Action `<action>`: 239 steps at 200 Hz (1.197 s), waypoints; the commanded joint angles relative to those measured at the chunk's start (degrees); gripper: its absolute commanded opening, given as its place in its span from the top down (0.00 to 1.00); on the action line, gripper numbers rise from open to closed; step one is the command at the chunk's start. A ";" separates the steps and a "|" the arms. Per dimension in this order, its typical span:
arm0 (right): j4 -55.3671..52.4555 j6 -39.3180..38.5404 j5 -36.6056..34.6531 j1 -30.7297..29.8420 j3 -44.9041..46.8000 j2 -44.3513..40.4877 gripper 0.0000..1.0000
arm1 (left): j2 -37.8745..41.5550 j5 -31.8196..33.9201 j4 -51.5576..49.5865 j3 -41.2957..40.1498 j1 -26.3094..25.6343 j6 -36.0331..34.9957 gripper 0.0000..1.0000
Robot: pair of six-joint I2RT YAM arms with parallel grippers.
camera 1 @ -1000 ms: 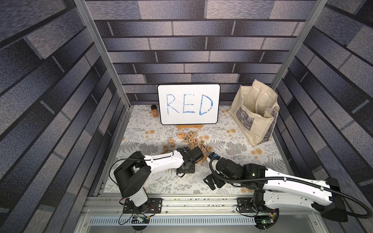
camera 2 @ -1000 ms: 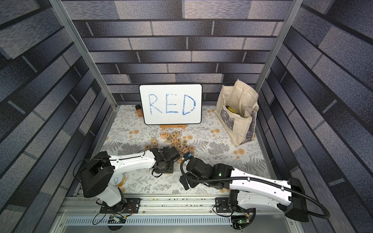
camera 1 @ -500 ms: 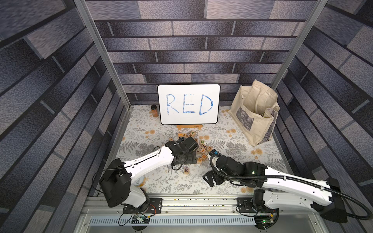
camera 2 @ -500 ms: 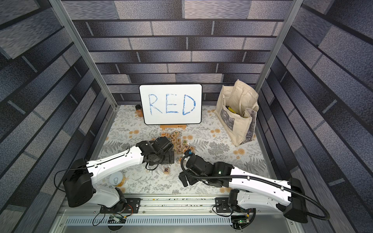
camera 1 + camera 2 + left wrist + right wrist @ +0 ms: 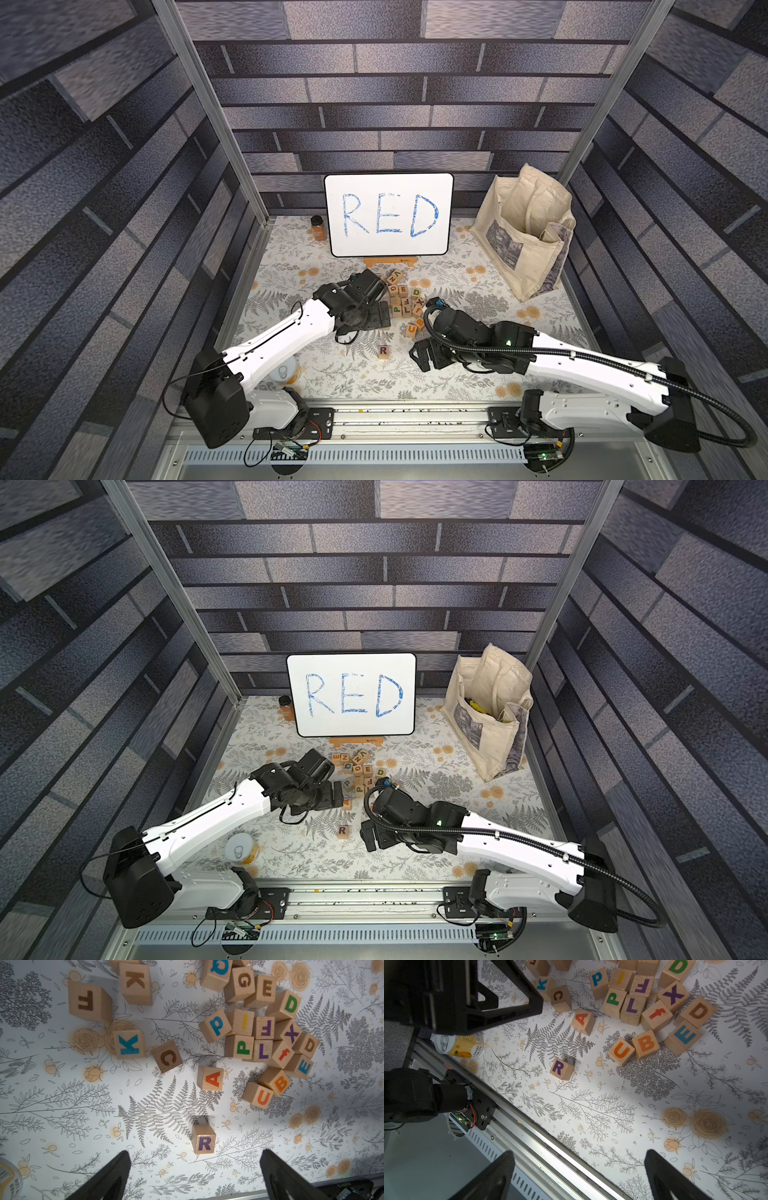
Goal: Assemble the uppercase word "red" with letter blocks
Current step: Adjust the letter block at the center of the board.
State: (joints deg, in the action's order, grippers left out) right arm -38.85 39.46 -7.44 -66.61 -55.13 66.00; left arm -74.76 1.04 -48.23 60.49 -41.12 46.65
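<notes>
One block of three is down. The left gripper [image 5: 194, 1159] hangs over the cloth [image 5: 357, 386] with its fingers [image 5: 112, 1176] spread wide and nothing between them. A second ago it was low over the spot where the R [image 5: 383, 351] now stands, so it has let go and drawn back toward the pile [image 5: 405, 299].

The R stands alone, letter up, on bare cloth in front of the pile and apart from it, between the two grippers in both top views.

The blue-green E [image 5: 302, 1067] sits at the pile's near edge, touching a brown D [image 5: 309, 1045]. The green D [image 5: 289, 1004] lies deeper in, hemmed by neighbours.

The right gripper [image 5: 578, 1157] hovers just right of the R, fingers apart, empty, and has moved slightly over the last second.

Judgement: the first letter is set. The E is the likely next pick, and its crowded seat risks nudging adjacent blocks. The cloth to the right of the R looks free for the other two.
</notes>
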 commanded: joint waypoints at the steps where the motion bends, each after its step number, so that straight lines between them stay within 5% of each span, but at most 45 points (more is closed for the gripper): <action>1: -2.21 2.37 -1.55 0.69 -4.49 2.46 0.00 | 3.02 -2.44 -2.48 -0.14 1.74 -2.29 0.00; 121: -11.64 3.90 -0.25 8.71 -14.72 11.84 0.00 | 11.15 -9.90 -3.83 -3.87 6.03 -7.74 0.00; 239: -17.31 -14.16 1.73 18.81 -13.98 18.11 0.00 | 13.85 -16.66 8.52 -9.26 5.03 -13.88 0.00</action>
State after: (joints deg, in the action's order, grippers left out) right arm -53.45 30.44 -5.91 -49.34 -68.53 82.70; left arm -60.80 -13.08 -43.27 51.99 -35.70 36.32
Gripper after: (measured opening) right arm 0.999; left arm 0.999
